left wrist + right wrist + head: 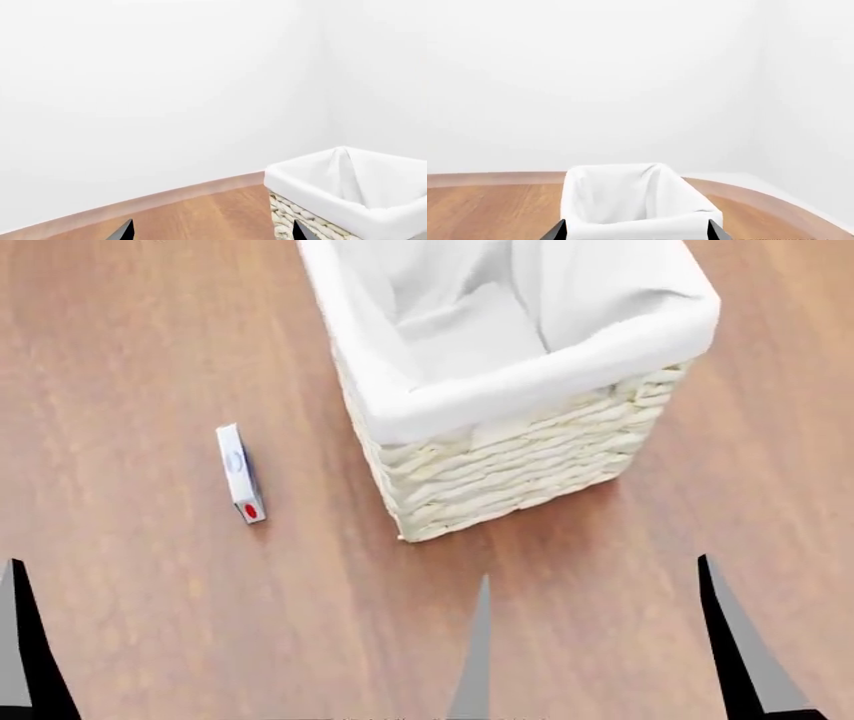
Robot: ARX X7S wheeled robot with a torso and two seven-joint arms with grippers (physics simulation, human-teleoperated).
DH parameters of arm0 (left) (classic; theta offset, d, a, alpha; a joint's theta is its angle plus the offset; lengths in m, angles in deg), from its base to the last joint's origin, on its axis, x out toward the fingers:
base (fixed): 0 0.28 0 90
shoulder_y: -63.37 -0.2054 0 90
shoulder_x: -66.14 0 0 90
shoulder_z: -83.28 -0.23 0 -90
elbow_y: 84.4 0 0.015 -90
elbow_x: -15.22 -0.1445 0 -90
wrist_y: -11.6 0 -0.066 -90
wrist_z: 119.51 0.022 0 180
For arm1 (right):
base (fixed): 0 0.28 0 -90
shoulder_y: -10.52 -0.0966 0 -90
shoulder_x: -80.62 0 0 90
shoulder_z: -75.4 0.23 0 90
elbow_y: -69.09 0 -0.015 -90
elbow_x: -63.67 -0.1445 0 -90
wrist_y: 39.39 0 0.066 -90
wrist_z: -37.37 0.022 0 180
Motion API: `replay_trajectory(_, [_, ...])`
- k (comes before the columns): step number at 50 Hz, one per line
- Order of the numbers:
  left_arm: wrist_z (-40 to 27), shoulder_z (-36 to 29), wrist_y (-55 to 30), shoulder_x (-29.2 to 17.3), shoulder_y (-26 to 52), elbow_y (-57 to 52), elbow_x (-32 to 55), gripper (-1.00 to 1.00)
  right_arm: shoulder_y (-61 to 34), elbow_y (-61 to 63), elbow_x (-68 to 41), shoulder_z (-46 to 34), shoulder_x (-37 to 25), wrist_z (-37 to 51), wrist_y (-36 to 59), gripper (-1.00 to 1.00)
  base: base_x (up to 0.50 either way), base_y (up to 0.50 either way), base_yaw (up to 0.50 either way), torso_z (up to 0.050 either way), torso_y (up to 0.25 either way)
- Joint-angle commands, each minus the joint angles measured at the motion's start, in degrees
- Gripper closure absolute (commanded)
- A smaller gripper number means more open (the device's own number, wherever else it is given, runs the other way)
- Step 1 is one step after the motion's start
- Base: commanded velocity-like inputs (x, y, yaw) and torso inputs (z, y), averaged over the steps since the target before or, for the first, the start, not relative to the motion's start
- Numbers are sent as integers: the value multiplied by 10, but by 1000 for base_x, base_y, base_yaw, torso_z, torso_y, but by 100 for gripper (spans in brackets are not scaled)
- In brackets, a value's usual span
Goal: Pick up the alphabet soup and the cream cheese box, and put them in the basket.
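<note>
Both sets of jaws are seen only as dark pointed tips at the lower edge of the views, and each pair stands apart with nothing between. In the left wrist view the left gripper (pixel 212 231) shows two black tips set wide, with bare wooden floor (pixel 200 215) between them. In the right wrist view the right gripper (pixel 637 231) shows two black tips likewise spread, framing the near end of the basket (pixel 627 200).

In the head view the basket (pixel 534 455) stands on the wooden floor (pixel 134 360) toward 12 to 1 o'clock. It is a tall rectangular woven wicker basket, cream in colour, with a white cloth liner (pixel 467 320) folded over its rim. Only white cloth can be seen inside it.

The cream cheese box (pixel 239 473) lies flat on the floor at about 10 o'clock, well apart from the basket and to its left. It is a thin white box with a blue side, a grey oval mark and a red dot at its near end. Its long axis runs nearly away from the robot, slightly turned.

The alphabet soup cannot be found in any of the three views.

A white wall (pixel 167 75) and a pale skirting strip (pixel 167 192) are shown behind the floor in the wrist views.
</note>
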Motion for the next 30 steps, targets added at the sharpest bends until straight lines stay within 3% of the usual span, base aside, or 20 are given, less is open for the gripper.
replay_trajectory(1, [-3,0,0,-3,0,1,1,-100,-1,-3,-2,-2,-4,5,-2,-100,0,0,-211,0,0])
replay_trajectory(16, [-7,-6,6,-6,-1,8,-2,-100,13,-2,29,-5,-8,25,-11,-100,0,0,-77,0,0])
replay_trajectory(25, [-9,-7,9,-6,0,14,1,-100,22,21,23,9,-12,44,33,-100,0,0,0,0,0])
replay_trajectory(27, [-10,-9,15,-7,-3,19,1,-100,24,22,-1,4,-36,76,40,-100,0,0,0,0,0])
replay_trajectory(30, [-10,-10,13,-7,-2,18,1,-100,14,23,-65,-50,-137,198,22,-100,0,0,0,0,0])
